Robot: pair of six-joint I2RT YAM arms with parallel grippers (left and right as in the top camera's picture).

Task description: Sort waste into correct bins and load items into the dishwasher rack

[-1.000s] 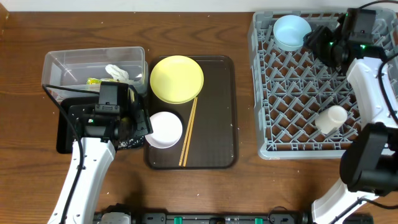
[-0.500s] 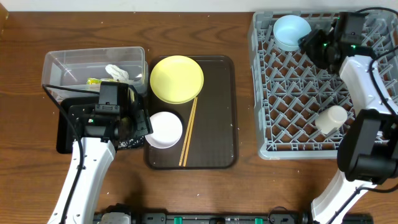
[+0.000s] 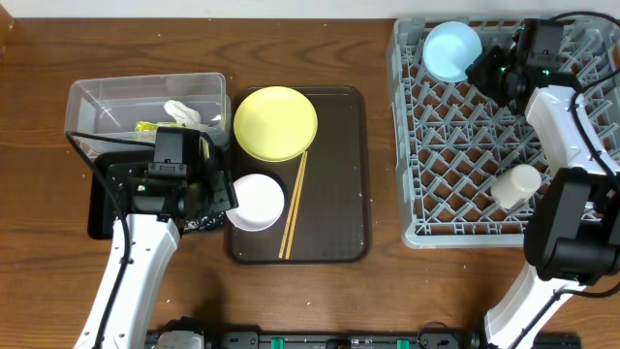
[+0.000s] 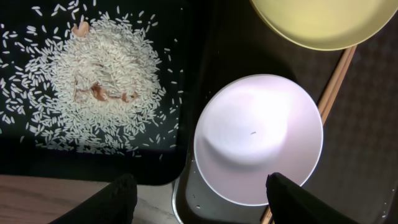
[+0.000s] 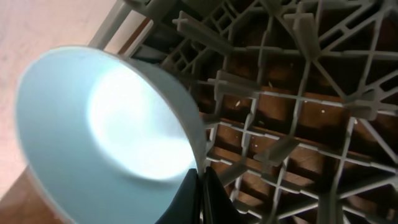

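- Your right hand (image 5: 200, 186) is pinched together on the rim of the light blue bowl (image 5: 106, 137). A rim grip like this looks meant to let you tip the bowl on edge between the pegs.
- That bowl sits tilted in the dishwasher rack (image 3: 465, 184), which stands right of the brown tray (image 3: 339, 194), at the rack corner nearest the tray's far edge.
- The right arm reaches in from the side away from the brown tray, its wrist turned so the fingers point back toward the tray.
- The white cup (image 3: 516, 186) is already in the rack, well apart from the brown tray.
- Your left hand (image 4: 200, 182) hangs with its fingers apart over the brown tray's left rim, above the near edge of the white bowl (image 4: 258, 137), holding nothing. Judging by that spread, the bowl is the next pickup.
- Rice (image 4: 109, 81) lies heaped in the black tray (image 4: 37, 162) just left of the brown tray.
- The yellow plate (image 3: 276, 123) and chopsticks (image 3: 293, 208) wait on the brown tray.
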